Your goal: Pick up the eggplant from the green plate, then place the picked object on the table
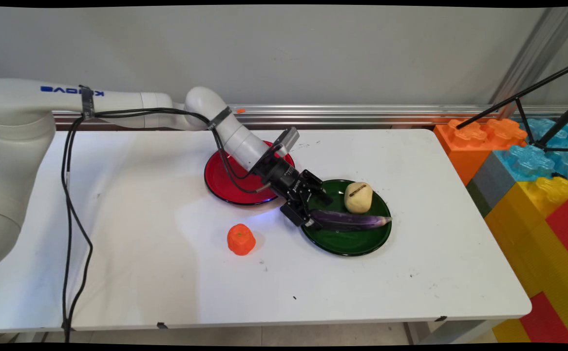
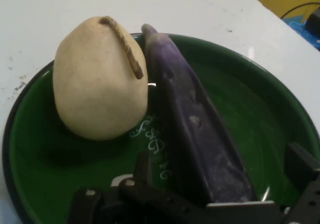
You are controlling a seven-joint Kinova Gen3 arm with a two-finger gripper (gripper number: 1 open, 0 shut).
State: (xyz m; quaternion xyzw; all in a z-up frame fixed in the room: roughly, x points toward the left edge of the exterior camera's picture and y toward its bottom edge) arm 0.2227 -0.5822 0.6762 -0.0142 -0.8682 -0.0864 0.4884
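Observation:
A long purple eggplant (image 1: 352,221) (image 2: 200,124) lies across a green plate (image 1: 347,243) (image 2: 260,99). Touching it is a pale yellow pear (image 1: 358,197) (image 2: 100,79) with a brown stem, on the plate's far side. My gripper (image 1: 319,211) (image 2: 220,166) is low over the plate's left rim. It stands open, one finger on each side of the eggplant's thick end, and a gap shows between the eggplant and one finger (image 2: 302,164).
A red plate (image 1: 225,185) lies just behind and left of the green one, partly under my wrist. An orange toy fruit (image 1: 241,239) stands on the table left of the green plate. Big coloured blocks (image 1: 532,161) and black tripod legs (image 1: 527,117) line the table's right end.

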